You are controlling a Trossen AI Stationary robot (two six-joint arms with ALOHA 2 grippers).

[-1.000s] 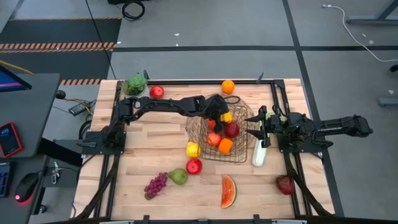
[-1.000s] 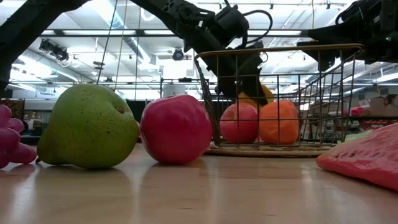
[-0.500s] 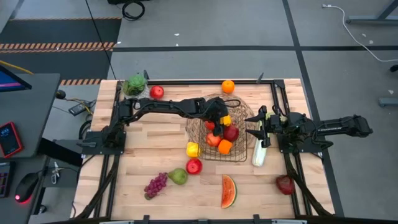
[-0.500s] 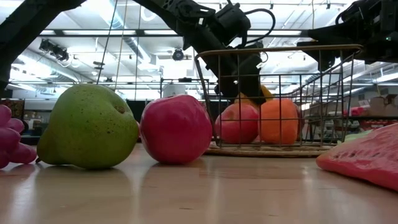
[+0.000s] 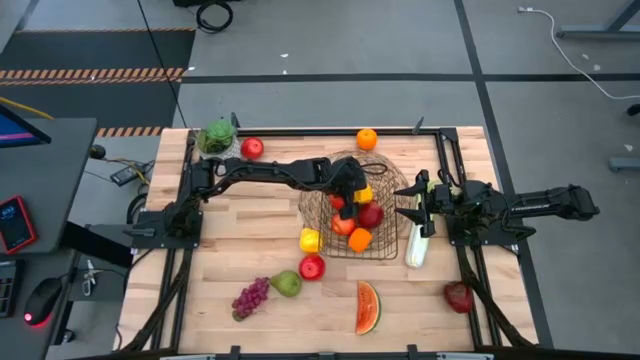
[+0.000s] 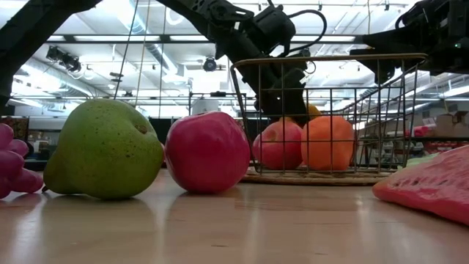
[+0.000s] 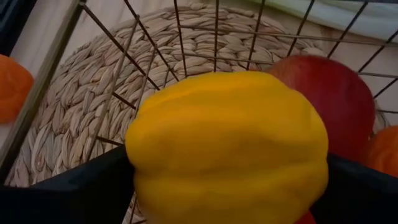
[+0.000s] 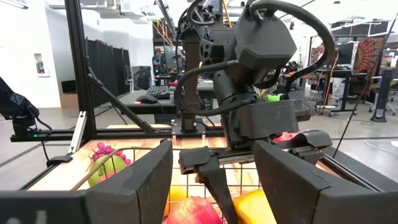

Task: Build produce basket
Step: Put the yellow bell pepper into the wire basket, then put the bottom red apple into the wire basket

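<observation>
The basket point(image 5: 308, 212) of dark wire stands mid-table and holds a red apple point(image 5: 370, 214), an orange point(image 5: 360, 239) and a second apple. My left gripper point(image 5: 352, 190) reaches down into it from the table's left, with a yellow piece point(image 7: 230, 143) between its fingers. My right gripper point(image 5: 416, 204) waits to the right of the basket, open with nothing between its fingers. The pale celery stalk point(image 5: 415, 246) lies on the table beside it. Outside the basket lie another yellow piece point(image 5: 311, 240), a red apple point(image 5: 312, 266), the pear point(image 5: 287, 283), the grapes point(image 5: 250, 297) and the watermelon slice point(image 5: 368, 307). My left gripper has the yellow piece between its two fingers, which lie against two opposite sides point(image 7: 140, 168) of it. The fingers point(image 7: 81, 193) slant down into the basket from the table's left. The piece sits above the woven bottom point(image 7: 106, 106); whether it rests on the fruit below, I cannot tell.
An orange point(image 5: 367, 138) and a red apple point(image 5: 252, 147) lie at the far edge beside a potted plant point(image 5: 216, 135). A dark red apple point(image 5: 459, 296) lies near right. Bare wood stretches left of the basket.
My left gripper has eased a little toward the near edge inside the basket with the yellow piece. The red apple and the orange in the basket have shifted slightly toward the near edge.
</observation>
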